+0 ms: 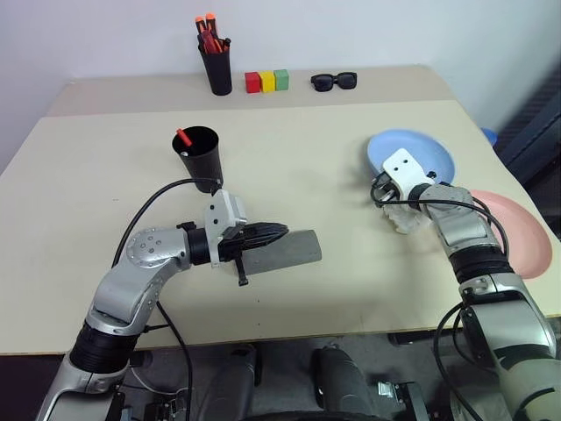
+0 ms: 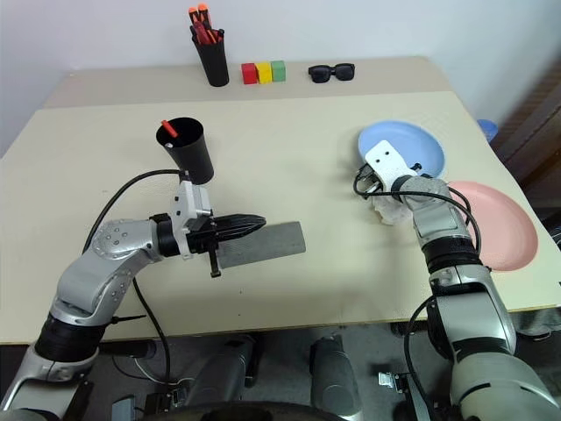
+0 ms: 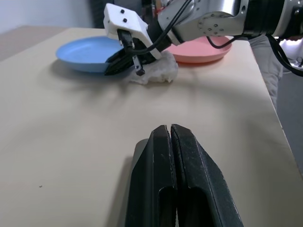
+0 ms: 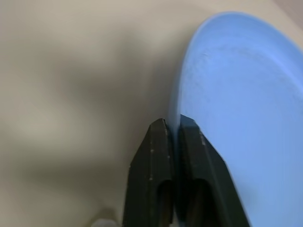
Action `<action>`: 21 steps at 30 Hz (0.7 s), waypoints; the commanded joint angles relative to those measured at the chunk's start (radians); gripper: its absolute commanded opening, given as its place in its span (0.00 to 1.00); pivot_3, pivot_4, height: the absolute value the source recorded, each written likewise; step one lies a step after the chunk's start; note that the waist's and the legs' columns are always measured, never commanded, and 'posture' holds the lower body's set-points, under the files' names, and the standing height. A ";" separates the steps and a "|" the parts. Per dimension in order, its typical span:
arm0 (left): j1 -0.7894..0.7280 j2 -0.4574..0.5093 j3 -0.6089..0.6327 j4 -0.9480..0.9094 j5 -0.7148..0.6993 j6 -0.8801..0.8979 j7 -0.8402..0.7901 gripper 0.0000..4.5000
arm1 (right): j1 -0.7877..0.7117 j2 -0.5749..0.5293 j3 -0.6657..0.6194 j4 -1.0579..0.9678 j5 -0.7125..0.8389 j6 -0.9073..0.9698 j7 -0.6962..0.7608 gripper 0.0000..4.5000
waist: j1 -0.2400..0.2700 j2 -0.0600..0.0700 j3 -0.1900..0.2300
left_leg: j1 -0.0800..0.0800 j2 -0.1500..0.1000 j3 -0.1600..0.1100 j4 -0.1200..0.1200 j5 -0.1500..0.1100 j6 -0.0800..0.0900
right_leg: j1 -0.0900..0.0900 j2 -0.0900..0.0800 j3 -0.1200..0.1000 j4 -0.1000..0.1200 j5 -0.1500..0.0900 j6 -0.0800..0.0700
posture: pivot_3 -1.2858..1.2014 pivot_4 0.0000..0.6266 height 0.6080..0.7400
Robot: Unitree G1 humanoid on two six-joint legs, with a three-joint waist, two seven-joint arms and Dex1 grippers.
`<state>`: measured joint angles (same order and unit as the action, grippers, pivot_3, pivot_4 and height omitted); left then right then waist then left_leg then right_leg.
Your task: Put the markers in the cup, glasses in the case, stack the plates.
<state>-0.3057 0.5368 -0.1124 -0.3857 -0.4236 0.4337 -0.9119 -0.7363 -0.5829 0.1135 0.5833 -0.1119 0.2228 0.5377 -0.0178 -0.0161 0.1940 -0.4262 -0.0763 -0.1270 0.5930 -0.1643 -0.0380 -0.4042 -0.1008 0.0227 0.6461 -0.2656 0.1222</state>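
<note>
One thin pinch of right gripper on blue plate rim: likely to slip free if lifted fast; left gripper pressed shut, empty.

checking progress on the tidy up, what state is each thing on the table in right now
glasses case: shut, lying flat
black cup: upright, red marker inside
blue plate: on the table, rim pinched by the right gripper
pink plate: on the table, not stacked
left gripper: shut, empty
sunglasses: folded
</note>
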 commanded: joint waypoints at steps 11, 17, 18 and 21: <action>-0.086 -0.081 -0.020 0.095 -0.004 -0.056 -0.016 0.00 | 0.281 -0.246 -0.298 -0.818 0.120 0.294 0.125 0.02 | 0.017 0.000 0.000 | -0.001 0.000 -0.001 0.000 0.000 0.000 | 0.000 -0.001 0.000 -0.001 0.000 0.000 | 0.52 0.24 1.00; -0.146 -0.120 -0.071 0.185 0.015 -0.117 -0.073 0.00 | 0.623 -0.351 -0.541 -1.061 0.176 0.416 0.248 0.02 | 0.030 0.000 0.000 | -0.001 0.000 0.000 0.001 0.000 0.001 | 0.000 -0.001 0.000 -0.001 -0.002 -0.003 | 0.52 0.24 1.00; -0.155 -0.129 -0.078 0.199 0.017 -0.125 -0.078 0.00 | 0.682 -0.356 -0.571 -1.083 0.180 0.426 0.266 0.02 | 0.031 0.001 0.000 | -0.001 0.000 0.001 0.001 -0.001 0.001 | 0.000 -0.001 0.000 -0.001 -0.002 -0.003 | 0.52 0.24 1.00; -0.183 -0.159 -0.100 0.237 0.024 -0.152 -0.098 0.00 | 0.859 -0.334 -0.619 -1.090 0.127 0.436 0.239 0.02 | 0.031 0.001 0.000 | -0.001 0.000 0.001 0.002 -0.001 0.001 | 0.001 -0.001 0.000 -0.001 -0.002 -0.003 | 0.52 0.24 1.00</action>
<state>-0.4714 0.3883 -0.2024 -0.1449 -0.4034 0.3139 -0.9967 0.1041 -0.9214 -0.4510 -0.4880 0.0475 0.6543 0.8006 0.0134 -0.0153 0.1936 -0.4274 -0.0765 -0.1257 0.5958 -0.1651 -0.0367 -0.4028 -0.1023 0.0223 0.6445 -0.2676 0.1195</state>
